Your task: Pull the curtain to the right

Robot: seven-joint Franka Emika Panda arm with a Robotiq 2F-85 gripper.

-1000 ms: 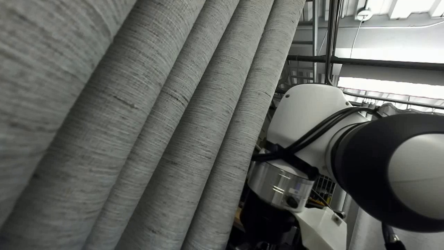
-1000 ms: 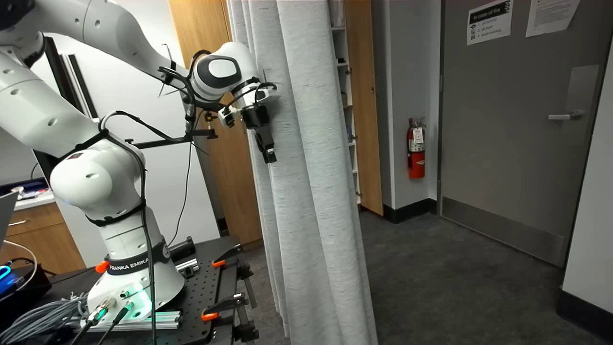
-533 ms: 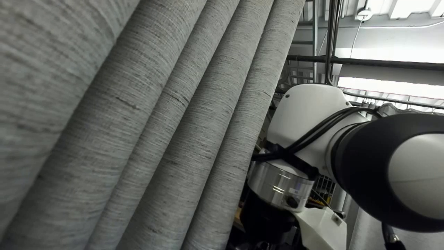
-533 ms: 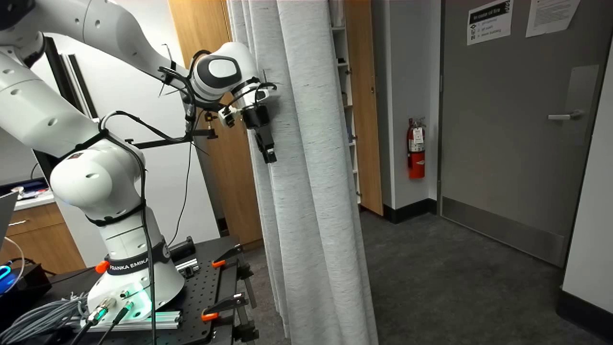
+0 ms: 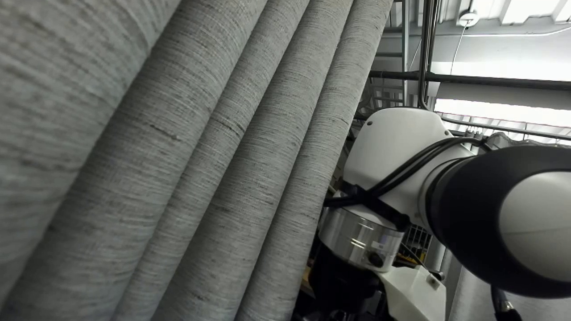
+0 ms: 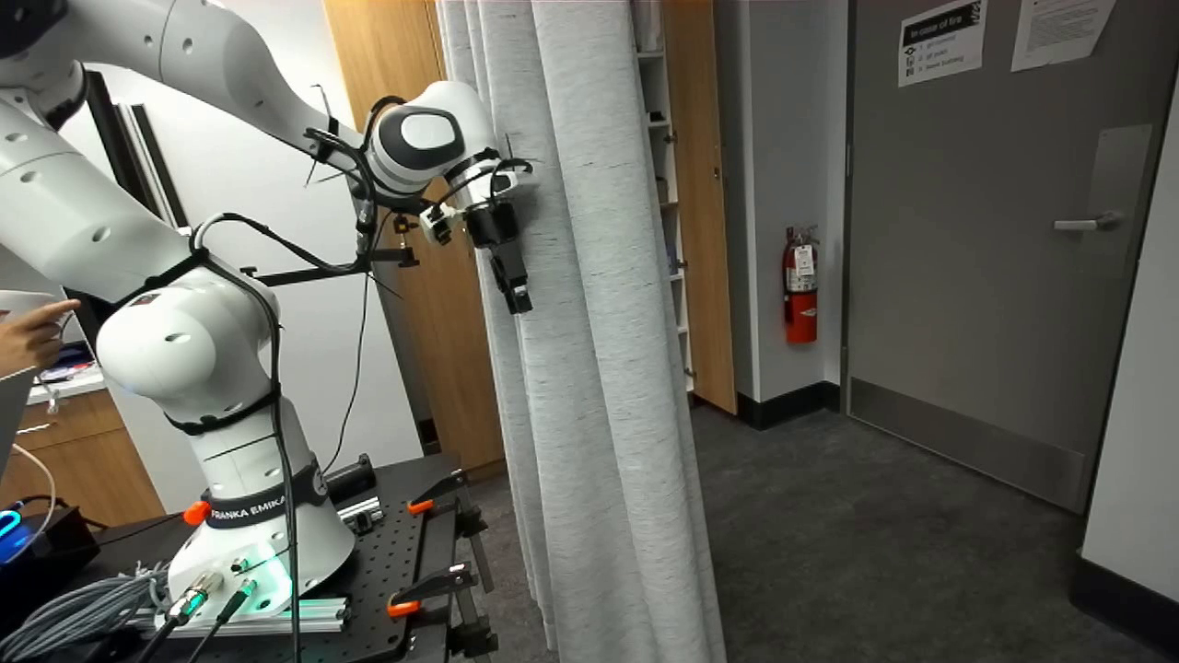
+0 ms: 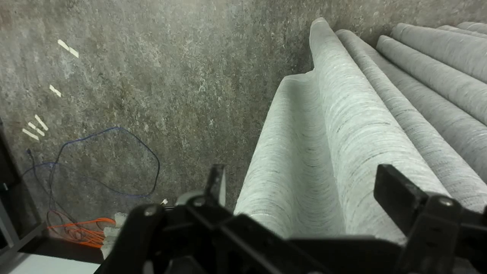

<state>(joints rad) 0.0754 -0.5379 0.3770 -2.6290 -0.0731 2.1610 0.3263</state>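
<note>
The curtain [image 6: 608,368] is a large light-grey woven drape with long pleats. It hangs beside the arm in an exterior view and fills the left and middle of the close exterior view [image 5: 214,147]. My gripper [image 6: 518,296] is black, points downward and is at the curtain's near side. In the wrist view, my gripper [image 7: 306,190] is open with its fingers wide apart. The curtain [image 7: 354,114] shows between and beyond them. The left finger is over the floor, past the curtain's edge; the right finger is in front of a pleat. Whether either touches the cloth is unclear.
The arm's base stands on a black table [image 6: 396,534] with clamps. A wooden cabinet [image 6: 705,212], a fire extinguisher [image 6: 800,285] and a grey door [image 6: 976,258] lie beyond the curtain. A person's hand [image 6: 32,336] is at the left edge. A blue cable [image 7: 156,167] lies on the floor.
A person's hand has come into view at the left edge of an exterior view. The curtain's nearest folds have shifted very slightly right in the close view. The arm has not visibly moved.
</note>
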